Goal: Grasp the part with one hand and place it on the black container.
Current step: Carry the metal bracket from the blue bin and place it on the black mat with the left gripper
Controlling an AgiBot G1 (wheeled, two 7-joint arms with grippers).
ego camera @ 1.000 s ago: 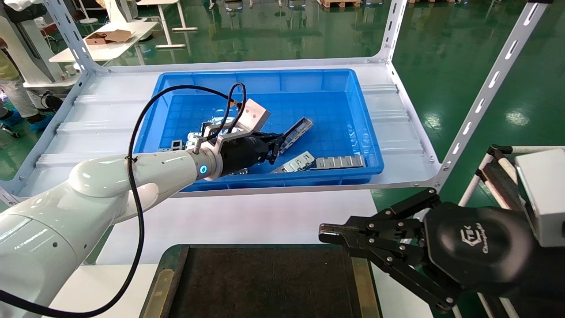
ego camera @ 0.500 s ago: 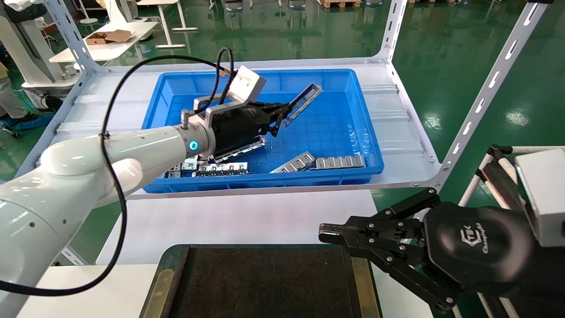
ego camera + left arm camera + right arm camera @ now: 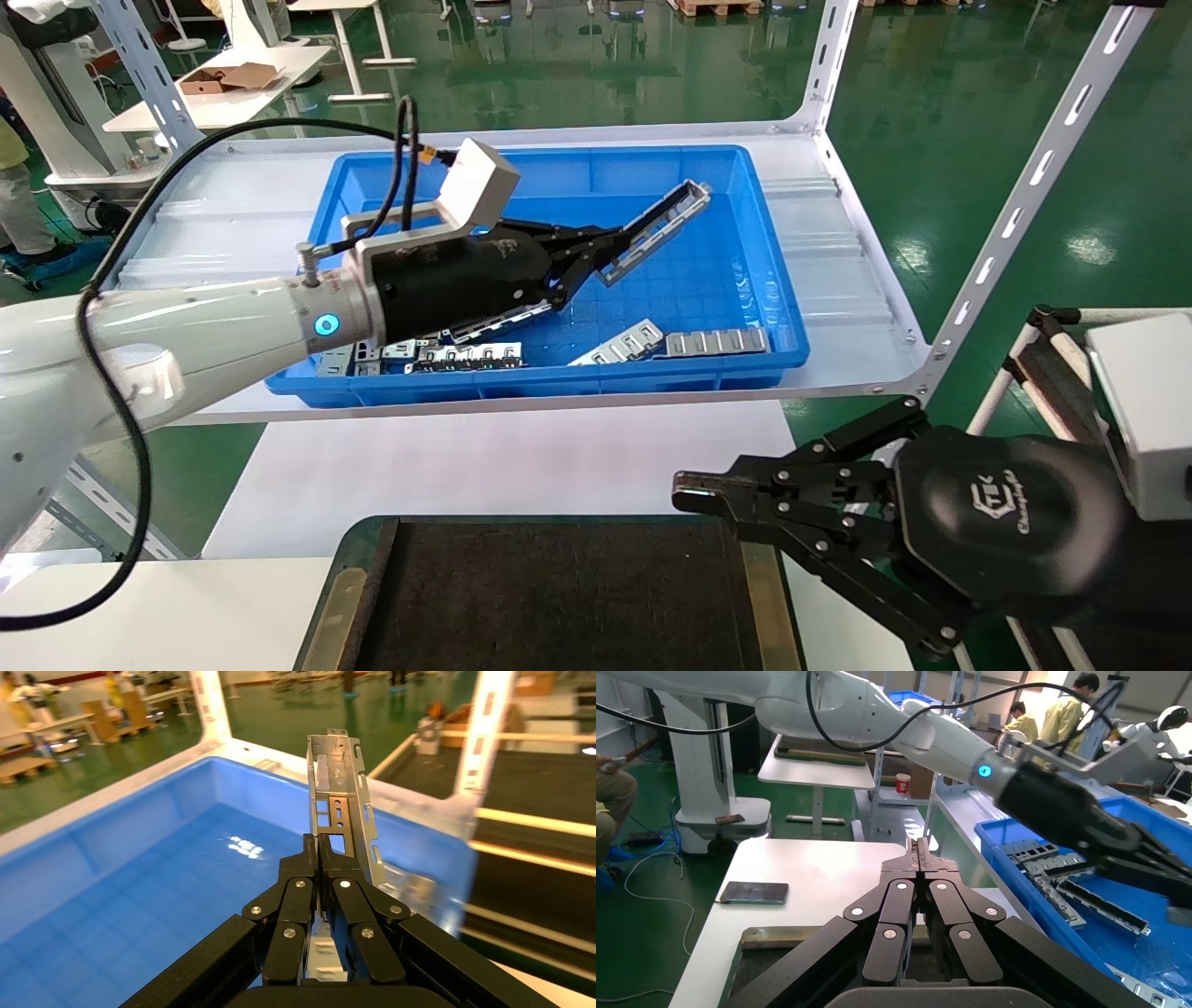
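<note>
My left gripper [image 3: 596,244] is shut on the part [image 3: 656,230], a long grey metal channel rail with rectangular cutouts. It holds the rail tilted up above the blue bin [image 3: 726,168]. In the left wrist view the rail [image 3: 341,797] sticks out past the closed fingertips of that gripper [image 3: 318,843]. The black container [image 3: 559,596] is a dark tray with brass-coloured edge strips at the near edge of the white table. My right gripper [image 3: 684,492] is shut and empty, parked over the tray's right side. In the right wrist view it [image 3: 918,846] shows closed.
The blue bin holds more loose metal parts [image 3: 670,343] along its near wall and near-left corner [image 3: 447,354]. It stands on a white shelf [image 3: 838,242] with slotted uprights [image 3: 1024,196]. A phone [image 3: 754,892] lies on the white table.
My left gripper has lifted the rail out of the bin, moving up and right, with the rail rising clear of the other parts. The right arm has not moved.
</note>
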